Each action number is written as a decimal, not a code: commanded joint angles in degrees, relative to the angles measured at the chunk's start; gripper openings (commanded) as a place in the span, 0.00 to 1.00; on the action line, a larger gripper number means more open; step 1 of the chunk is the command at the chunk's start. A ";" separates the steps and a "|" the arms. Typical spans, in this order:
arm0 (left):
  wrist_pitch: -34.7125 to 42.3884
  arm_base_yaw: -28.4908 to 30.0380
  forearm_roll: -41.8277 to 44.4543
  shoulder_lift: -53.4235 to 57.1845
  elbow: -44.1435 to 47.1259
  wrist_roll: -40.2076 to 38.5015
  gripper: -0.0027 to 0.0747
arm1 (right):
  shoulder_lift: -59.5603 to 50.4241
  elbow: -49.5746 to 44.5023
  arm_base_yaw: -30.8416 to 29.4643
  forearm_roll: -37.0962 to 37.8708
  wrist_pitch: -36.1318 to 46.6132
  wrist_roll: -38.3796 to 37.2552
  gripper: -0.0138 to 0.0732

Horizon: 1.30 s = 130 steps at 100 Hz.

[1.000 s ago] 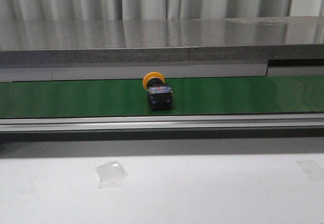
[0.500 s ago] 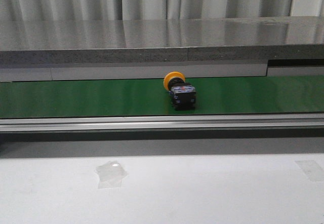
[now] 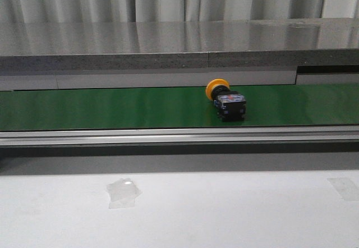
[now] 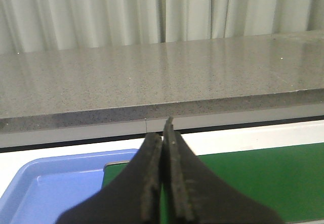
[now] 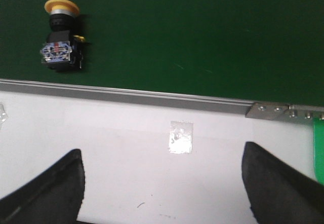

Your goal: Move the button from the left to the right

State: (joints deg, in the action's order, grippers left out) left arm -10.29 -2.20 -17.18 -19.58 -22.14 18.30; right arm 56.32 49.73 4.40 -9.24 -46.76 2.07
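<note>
Green conveyor belting [image 3: 112, 108] carries the small push-button switch with a round yellow-orange mushroom cap and boxy black body [image 3: 227, 101], which lies on its side, cap pointing away from the robot, a little right of the belt's middle in the front view. Nothing is gripping the button. The right gripper [image 5: 162, 181] is held over the white table [image 5: 131, 148] with its fingers spread wide, probably so the button can be met as it arrives; the button lies beyond the metal rail [image 5: 126, 96], well apart from the fingers. The left gripper [image 4: 163, 178] is pressed closed and empty, above a blue plastic tray [image 4: 45, 188].
</note>
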 commanded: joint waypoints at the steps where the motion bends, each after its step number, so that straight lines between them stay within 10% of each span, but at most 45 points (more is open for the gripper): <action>1: 4.50 -0.50 -0.75 -0.33 -1.59 -0.30 0.01 | 1.43 3.69 0.05 -1.20 2.92 2.49 0.88; 130: 4.60 -0.50 -0.75 -0.33 -1.59 -0.30 0.01 | 39.85 22.10 6.38 5.07 5.28 6.55 0.88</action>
State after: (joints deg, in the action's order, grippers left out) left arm -10.19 -2.20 -17.18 -19.58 -22.14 18.30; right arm 97.47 69.88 10.80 -5.16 -43.55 7.94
